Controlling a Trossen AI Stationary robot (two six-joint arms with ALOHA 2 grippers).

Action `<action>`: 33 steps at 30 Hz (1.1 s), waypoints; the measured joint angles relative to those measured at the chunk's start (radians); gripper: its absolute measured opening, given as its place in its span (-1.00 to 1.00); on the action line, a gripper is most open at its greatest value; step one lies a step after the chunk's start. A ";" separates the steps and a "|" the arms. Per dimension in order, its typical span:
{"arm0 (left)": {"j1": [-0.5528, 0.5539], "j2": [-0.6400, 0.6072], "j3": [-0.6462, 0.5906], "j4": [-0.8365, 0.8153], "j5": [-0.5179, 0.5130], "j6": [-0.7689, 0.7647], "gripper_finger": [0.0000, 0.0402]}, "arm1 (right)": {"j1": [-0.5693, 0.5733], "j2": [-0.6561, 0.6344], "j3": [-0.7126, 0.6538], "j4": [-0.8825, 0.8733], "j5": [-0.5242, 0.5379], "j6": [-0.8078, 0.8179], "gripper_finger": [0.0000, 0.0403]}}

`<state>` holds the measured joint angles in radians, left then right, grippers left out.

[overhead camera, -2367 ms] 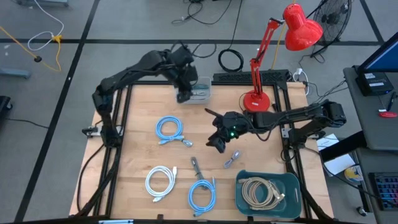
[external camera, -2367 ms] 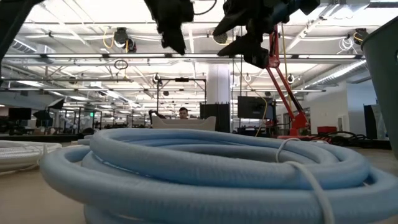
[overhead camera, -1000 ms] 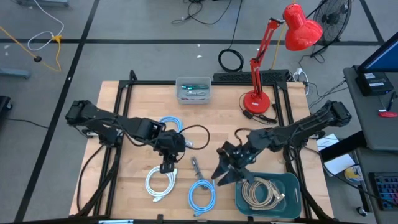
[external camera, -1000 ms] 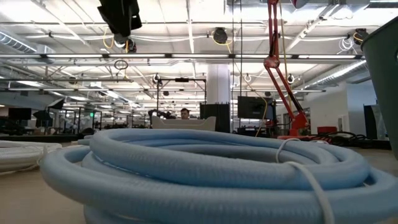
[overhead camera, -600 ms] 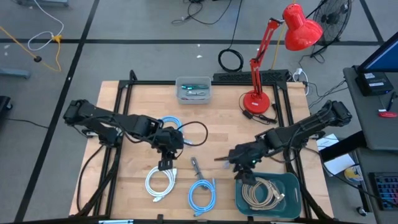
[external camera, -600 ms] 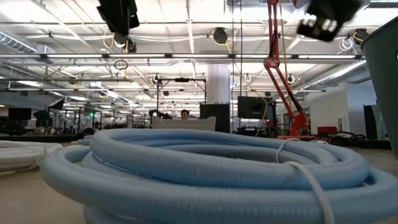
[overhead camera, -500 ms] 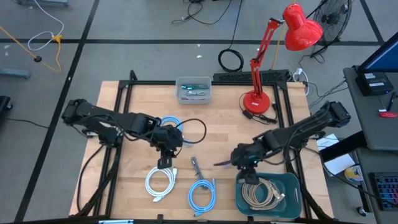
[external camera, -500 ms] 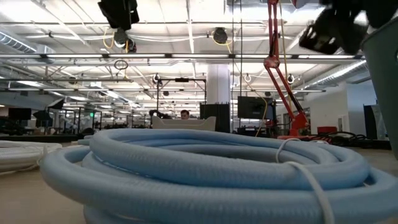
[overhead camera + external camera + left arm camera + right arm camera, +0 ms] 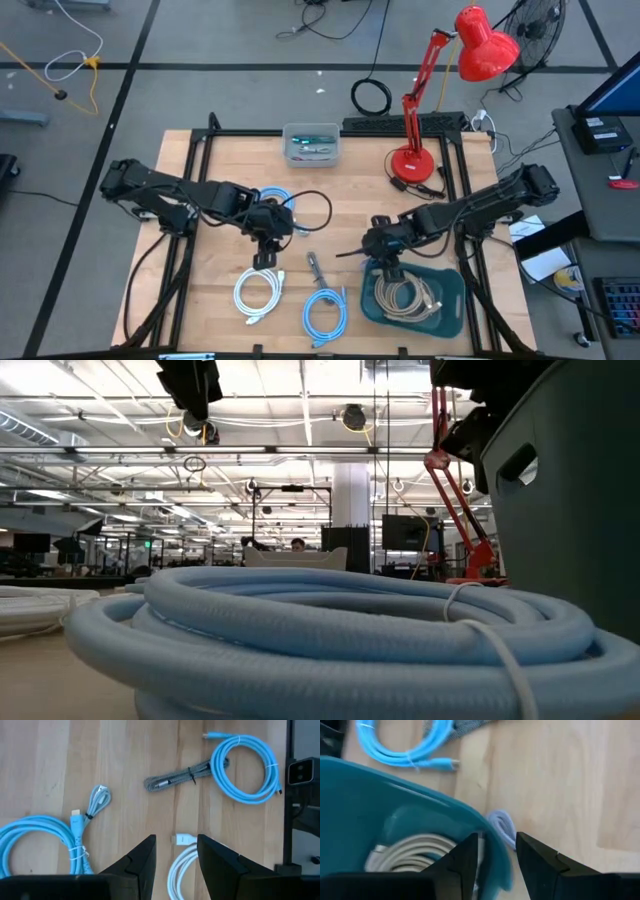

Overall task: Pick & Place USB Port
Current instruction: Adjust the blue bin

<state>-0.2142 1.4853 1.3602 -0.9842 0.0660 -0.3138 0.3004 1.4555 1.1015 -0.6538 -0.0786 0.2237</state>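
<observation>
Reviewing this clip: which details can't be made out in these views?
- Contents of the clear bin: too small in the high view.
- Small grey cable: blurred and half hidden by the teal bin wall in the right wrist view.
- White cable: cut off by the left gripper fingers in the left wrist view.
- Table beyond the blue cable coil: blocked by it in the low view.

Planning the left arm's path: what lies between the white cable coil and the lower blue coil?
In the high view, only bare wood separates the white cable coil from the lower blue coil.
</observation>
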 joint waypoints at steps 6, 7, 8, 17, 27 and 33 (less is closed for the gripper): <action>0.000 0.000 0.000 -0.027 -0.046 0.010 -0.28 | 0.015 0.000 0.000 -0.028 -0.002 0.073 -0.44; 0.000 0.000 0.000 -0.028 -0.051 0.016 -0.28 | 0.020 0.000 0.000 -0.033 -0.001 0.086 -0.47; 0.000 0.000 0.000 -0.032 -0.053 0.021 -0.28 | 0.027 0.000 0.000 -0.033 0.000 0.099 -0.51; 0.008 0.000 0.000 -0.037 -0.087 0.044 -0.28 | 0.130 0.000 0.000 -0.045 0.000 0.236 -0.96; 0.015 0.000 0.000 -0.036 -0.089 0.068 -0.28 | 0.217 0.000 0.000 -0.051 0.039 0.316 -0.98; 0.034 0.000 0.000 -0.036 -0.089 0.069 -0.28 | 0.217 -0.001 0.002 -0.103 0.038 0.252 -0.99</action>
<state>-0.1799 1.4853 1.3602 -1.0199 -0.0231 -0.2449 0.5179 1.4544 1.1034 -0.7563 -0.0411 0.4756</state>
